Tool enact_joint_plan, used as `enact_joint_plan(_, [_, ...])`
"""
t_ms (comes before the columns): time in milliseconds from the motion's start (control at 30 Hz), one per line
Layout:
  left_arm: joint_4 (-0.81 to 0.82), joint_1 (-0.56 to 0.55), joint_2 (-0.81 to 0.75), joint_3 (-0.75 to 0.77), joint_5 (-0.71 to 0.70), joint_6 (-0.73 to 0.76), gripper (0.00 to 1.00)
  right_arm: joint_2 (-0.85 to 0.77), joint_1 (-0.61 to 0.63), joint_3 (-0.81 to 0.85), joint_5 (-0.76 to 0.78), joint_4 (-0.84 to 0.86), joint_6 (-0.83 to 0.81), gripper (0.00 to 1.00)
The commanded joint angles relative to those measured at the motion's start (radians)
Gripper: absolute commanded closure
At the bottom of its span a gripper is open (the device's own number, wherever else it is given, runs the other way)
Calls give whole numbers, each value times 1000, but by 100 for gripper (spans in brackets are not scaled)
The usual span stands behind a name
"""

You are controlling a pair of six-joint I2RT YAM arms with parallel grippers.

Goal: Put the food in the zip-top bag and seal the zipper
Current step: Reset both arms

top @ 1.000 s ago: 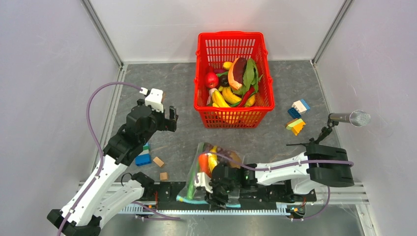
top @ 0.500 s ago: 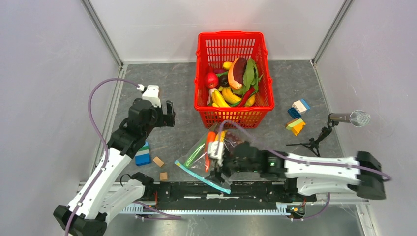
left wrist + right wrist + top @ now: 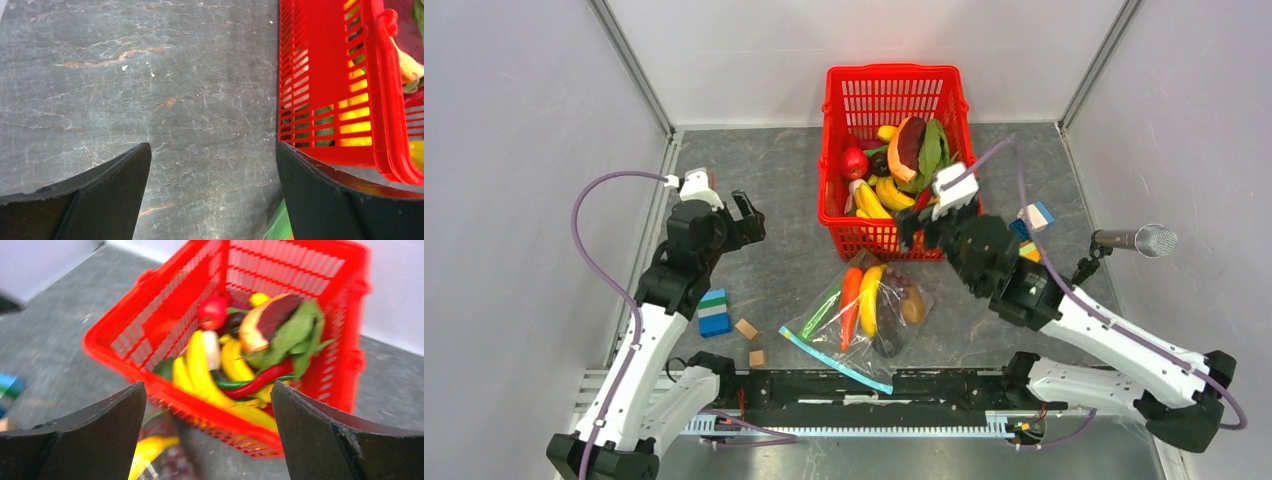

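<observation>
The zip-top bag (image 3: pixel 864 325) lies flat on the table in front of the red basket. It holds an orange carrot (image 3: pixel 851 305), a yellow banana (image 3: pixel 870 300), a long green vegetable (image 3: pixel 822 312), purple grapes (image 3: pixel 898 292) and a brown potato-like piece (image 3: pixel 912 310). Its light-blue zipper (image 3: pixel 834 360) faces the near edge; I cannot tell if it is sealed. My right gripper (image 3: pixel 921 232) is open and empty above the basket's front edge, apart from the bag. My left gripper (image 3: pixel 752 220) is open and empty, left of the basket. In the blurred right wrist view the banana (image 3: pixel 145 450) shows below the open gripper (image 3: pixel 207 390).
The red basket (image 3: pixel 834 215) holds more toy food; it also shows in the left wrist view (image 3: pixel 330 75) and the right wrist view (image 3: pixel 150 340). A blue-green block (image 3: pixel 714 315) and two wooden cubes (image 3: pixel 746 329) lie left. Coloured blocks (image 3: pixel 1025 257) and a microphone (image 3: pixel 1139 240) stand right.
My right gripper carried the bag from the near edge to the middle, let it go, and rose toward the basket. My left arm drew back to the left.
</observation>
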Motion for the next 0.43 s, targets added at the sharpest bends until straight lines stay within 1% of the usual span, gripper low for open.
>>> enact_joint_plan(0, [20,2,-31,-3,-101,-119,0,28,-184,74,3,-84,45,2])
enact_joint_plan(100, [27,2,-55,-2,-107,-112,0,18,-329,37,-137,-91,104,2])
enact_joint_plan(167, [37,2,-68,0,-113,-116,0,-2,-401,-5,-196,-67,122,2])
enact_joint_plan(267, [43,2,-80,10,-132,-112,0,-32,-440,-41,-220,-35,132,2])
enact_joint_plan(400, [44,2,-91,24,-153,-84,0,-47,-453,-54,-229,-39,137,2])
